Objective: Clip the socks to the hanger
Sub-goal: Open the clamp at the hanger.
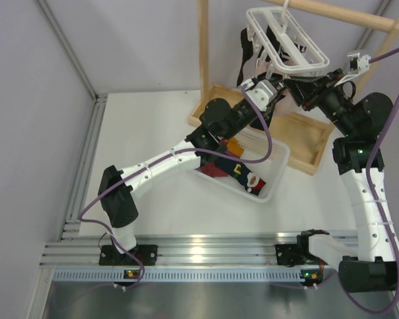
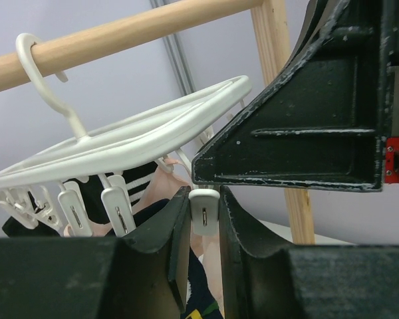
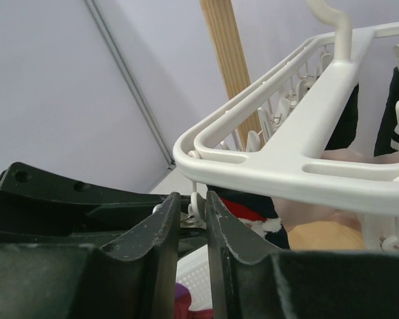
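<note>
The white hanger (image 2: 120, 143) hangs by its hook from the wooden rail, tilted, with pegs dangling under it. My left gripper (image 2: 204, 199) is shut on one white peg (image 2: 204, 212). A dark navy sock (image 2: 201, 292) hangs down between its fingers, and I cannot tell if it is gripped. My right gripper (image 3: 193, 203) is closed round a peg (image 3: 197, 208) under the hanger's corner (image 3: 206, 149), with the navy Santa sock (image 3: 253, 211) just behind it. Both grippers meet under the hanger (image 1: 286, 43) in the top view. More socks (image 1: 238, 171) lie in the basket.
The white slotted basket (image 1: 276, 174) stands on the table under the left arm. The wooden rack's upright (image 1: 203, 60), rail (image 1: 346, 14) and tray base (image 1: 304, 143) surround the hanger. A pale pink garment (image 2: 161, 187) hangs among the pegs. The right gripper's black body (image 2: 306, 119) fills the upper right of the left wrist view.
</note>
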`<act>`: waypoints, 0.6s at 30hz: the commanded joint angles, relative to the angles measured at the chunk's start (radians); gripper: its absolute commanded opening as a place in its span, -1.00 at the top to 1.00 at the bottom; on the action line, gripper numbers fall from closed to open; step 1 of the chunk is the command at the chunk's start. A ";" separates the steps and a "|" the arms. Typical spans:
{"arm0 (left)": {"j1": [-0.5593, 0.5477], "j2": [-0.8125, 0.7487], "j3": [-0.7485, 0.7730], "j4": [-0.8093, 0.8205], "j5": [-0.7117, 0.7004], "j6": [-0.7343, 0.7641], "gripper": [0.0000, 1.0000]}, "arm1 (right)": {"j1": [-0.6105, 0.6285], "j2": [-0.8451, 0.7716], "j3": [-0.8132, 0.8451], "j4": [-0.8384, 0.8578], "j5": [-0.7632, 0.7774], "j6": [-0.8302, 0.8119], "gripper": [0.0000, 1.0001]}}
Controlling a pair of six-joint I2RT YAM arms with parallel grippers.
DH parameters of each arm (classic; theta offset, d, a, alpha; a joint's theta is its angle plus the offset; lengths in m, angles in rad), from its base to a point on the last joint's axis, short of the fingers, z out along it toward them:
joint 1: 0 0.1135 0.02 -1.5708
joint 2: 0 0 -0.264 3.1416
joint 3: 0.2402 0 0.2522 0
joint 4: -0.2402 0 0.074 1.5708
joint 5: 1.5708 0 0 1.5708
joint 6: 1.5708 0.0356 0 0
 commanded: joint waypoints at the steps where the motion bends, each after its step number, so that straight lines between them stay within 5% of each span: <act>1: -0.001 -0.024 0.041 0.006 0.028 0.002 0.62 | 0.030 0.011 0.027 0.036 0.025 -0.010 0.59; 7: -0.001 -0.030 0.040 -0.004 0.027 -0.001 0.38 | 0.034 0.020 0.046 0.013 0.041 -0.002 0.99; 11: -0.001 -0.032 0.029 -0.007 0.008 0.005 0.16 | 0.034 0.020 0.056 0.013 0.039 0.039 1.00; 18: -0.001 -0.048 -0.009 0.004 -0.019 0.014 0.09 | 0.033 0.021 0.076 0.016 0.041 0.094 1.00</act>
